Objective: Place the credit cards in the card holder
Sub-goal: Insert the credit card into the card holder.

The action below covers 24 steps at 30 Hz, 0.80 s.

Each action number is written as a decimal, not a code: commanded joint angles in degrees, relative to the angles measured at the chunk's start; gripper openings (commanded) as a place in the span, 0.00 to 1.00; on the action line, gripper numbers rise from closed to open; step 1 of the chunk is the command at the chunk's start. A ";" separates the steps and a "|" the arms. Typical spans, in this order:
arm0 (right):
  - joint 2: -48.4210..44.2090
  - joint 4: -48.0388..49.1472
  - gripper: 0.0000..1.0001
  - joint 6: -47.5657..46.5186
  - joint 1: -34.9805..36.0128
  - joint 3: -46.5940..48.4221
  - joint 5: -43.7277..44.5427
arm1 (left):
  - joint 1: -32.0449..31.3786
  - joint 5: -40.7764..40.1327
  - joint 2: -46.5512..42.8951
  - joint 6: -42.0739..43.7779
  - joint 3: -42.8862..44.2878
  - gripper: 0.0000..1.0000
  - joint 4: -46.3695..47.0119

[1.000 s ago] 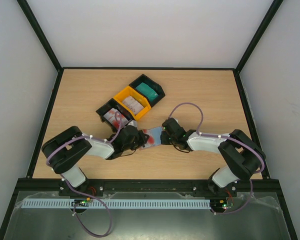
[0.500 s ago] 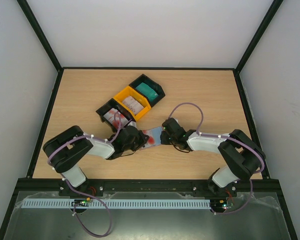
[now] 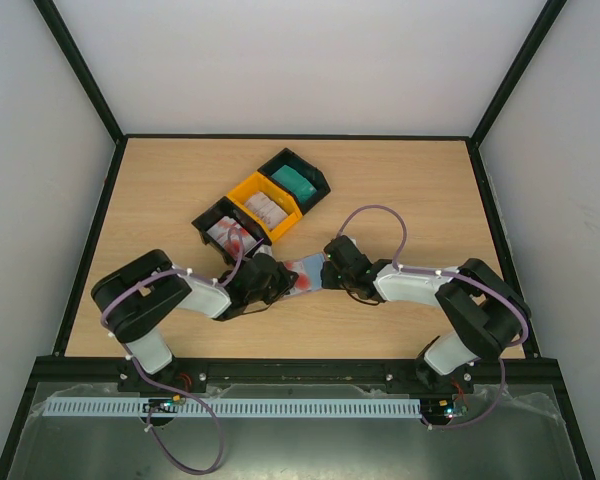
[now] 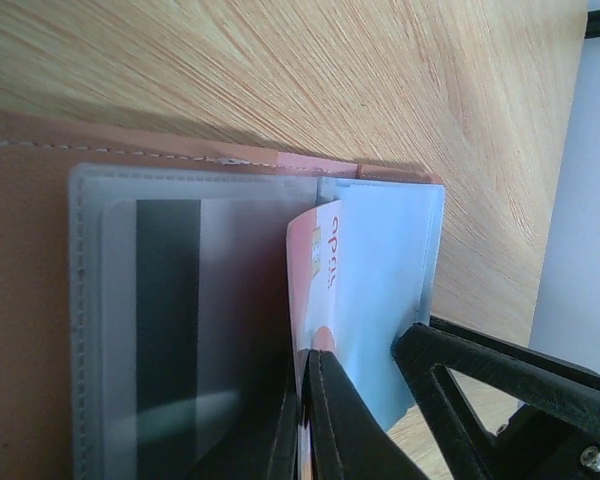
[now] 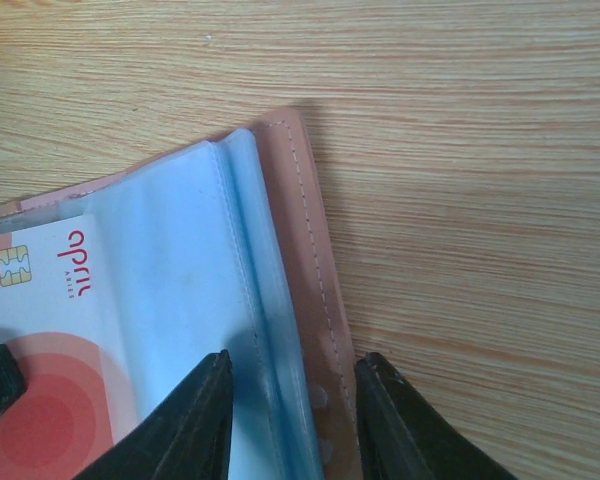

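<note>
The left jaws pinched a thin red-and-white plastic card [image 4: 315, 290]. It lay over the pale blue pockets [image 5: 180, 250] of the flat pinkish-brown leather card holder [image 4: 20, 300], open on the wooden bench [image 3: 400, 190]. The right jaws stood spread over the holder's right edge.

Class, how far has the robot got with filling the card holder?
Done: one striped card sits in a clear pocket. In hand: left fingers pinch a red-and-white card at a blue pocket; right fingers straddle the card holder edge. Left: red-and-white stack, beige stack, teal stack in the trays.
</note>
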 commanded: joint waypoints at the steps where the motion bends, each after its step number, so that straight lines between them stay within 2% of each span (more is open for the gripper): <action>1: 3.33 -2.47 0.30 0.60 0.57 -1.79 -3.15 | -0.64 0.77 2.74 0.28 -1.23 0.05 -4.58; 5: 4.25 -2.78 0.23 0.29 0.72 -1.58 -3.20 | -0.45 1.93 3.71 2.21 0.70 0.07 -4.10; 18: 4.28 -2.96 0.23 0.62 0.76 -1.49 -2.31 | 0.01 3.77 6.02 4.45 2.09 0.16 -2.97; 24: 4.18 -2.90 0.23 0.61 0.76 -1.52 -2.31 | -0.20 3.84 3.52 6.19 2.10 0.30 -5.04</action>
